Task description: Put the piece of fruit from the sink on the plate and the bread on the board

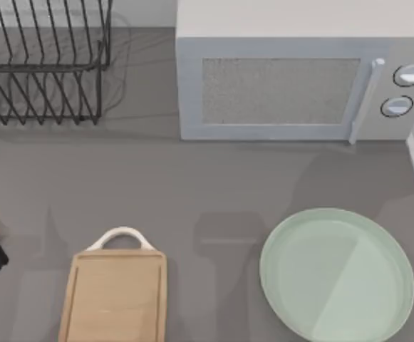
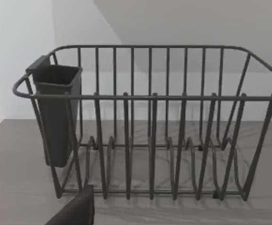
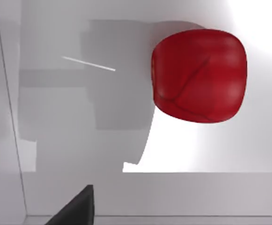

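The small glossy red, lobed piece of fruit [image 3: 199, 76] lies on the pale white floor of the sink [image 3: 79, 140], seen from the right wrist camera looking down into the basin. It sits free, nothing touching it, with a soft shadow spread beside it. A dark sliver of the right gripper's body pokes into the corner of that view, but its fingertips are out of the picture, so I cannot tell whether they are apart or together. The relation that matters: the fruit lies below and off to one side of that camera's line, not under its centre, so I judge the right arm must shift sideways over the fruit before dropping onto it — and it is plainly the nearer arm.

On the grey counter the large round mint-green plate [image 1: 399, 285] waits bare at the right, close by the sink's edge, under the grey microwave [image 1: 285, 85]. The light wooden cutting board [image 1: 114, 299] with its white loop handle lies to the left, also bare. The left arm is parked at the far left, its camera facing the black wire dish rack [image 2: 150, 140] — I cannot tell its grip either.
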Motion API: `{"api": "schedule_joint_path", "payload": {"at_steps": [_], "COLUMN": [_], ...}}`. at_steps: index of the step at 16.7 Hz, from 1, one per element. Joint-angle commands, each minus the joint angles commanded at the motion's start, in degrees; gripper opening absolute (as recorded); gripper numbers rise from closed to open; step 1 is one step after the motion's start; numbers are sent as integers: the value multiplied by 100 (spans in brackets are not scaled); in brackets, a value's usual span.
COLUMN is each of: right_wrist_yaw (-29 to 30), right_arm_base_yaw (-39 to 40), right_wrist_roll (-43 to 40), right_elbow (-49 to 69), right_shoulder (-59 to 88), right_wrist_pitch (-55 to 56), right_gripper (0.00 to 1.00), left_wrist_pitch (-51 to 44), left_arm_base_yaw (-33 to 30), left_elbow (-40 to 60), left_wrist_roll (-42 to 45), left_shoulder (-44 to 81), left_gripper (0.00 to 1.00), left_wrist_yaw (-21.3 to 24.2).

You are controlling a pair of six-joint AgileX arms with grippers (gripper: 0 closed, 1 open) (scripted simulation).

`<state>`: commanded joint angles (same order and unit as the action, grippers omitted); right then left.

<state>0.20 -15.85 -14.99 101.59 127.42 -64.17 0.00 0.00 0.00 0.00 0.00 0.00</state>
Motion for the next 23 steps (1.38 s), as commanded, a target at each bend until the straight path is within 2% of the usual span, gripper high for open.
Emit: {"api": "schedule_joint_path", "payload": {"at_steps": [3, 10, 16, 23], "right_wrist_yaw": [3, 14, 16, 16], "right_arm_base_yaw": [-4, -22, -25, -25], "right_wrist_roll": [3, 16, 19, 19], "right_elbow": [-187, -963, -1110, -1110], "right_shoulder": [252, 1300, 1497, 1497], "right_wrist_pitch": [389, 2334, 2607, 2607], "right_gripper": [100, 100, 100, 47], "left_wrist_pitch": [0, 0, 0, 0], "left_arm_base_yaw": [0, 0, 0, 0], "left_elbow": [0, 0, 0, 0], "left_wrist_roll": [0, 0, 0, 0], "left_shoulder": [0, 0, 0, 0], "left_gripper": [100, 100, 100, 100], "left_wrist_yaw": [0, 0, 0, 0]}}
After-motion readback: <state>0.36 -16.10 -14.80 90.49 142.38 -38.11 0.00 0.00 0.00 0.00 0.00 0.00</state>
